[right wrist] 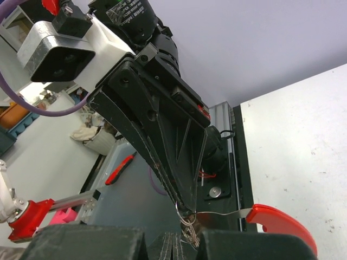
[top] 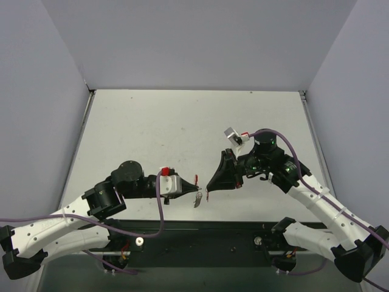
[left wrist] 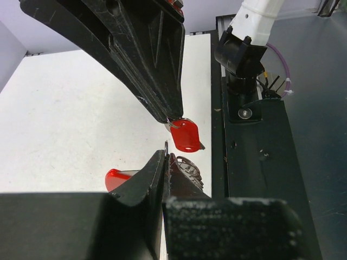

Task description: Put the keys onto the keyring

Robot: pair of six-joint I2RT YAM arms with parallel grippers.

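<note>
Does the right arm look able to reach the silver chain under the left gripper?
Probably yes: the right gripper, shut, sits right beside the left gripper, and the silver chain hangs free below them with nothing between, though a red piece crowds its tip.

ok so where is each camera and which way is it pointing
top external: above and behind, looking down on the white table; left arm and right arm show.
left wrist: on the left arm, looking along its fingers toward the right gripper and right arm's base.
right wrist: on the right arm, looking past its fingers at the left gripper and its camera.
shared: all three show the keyring hanging where the tips meet.
</note>
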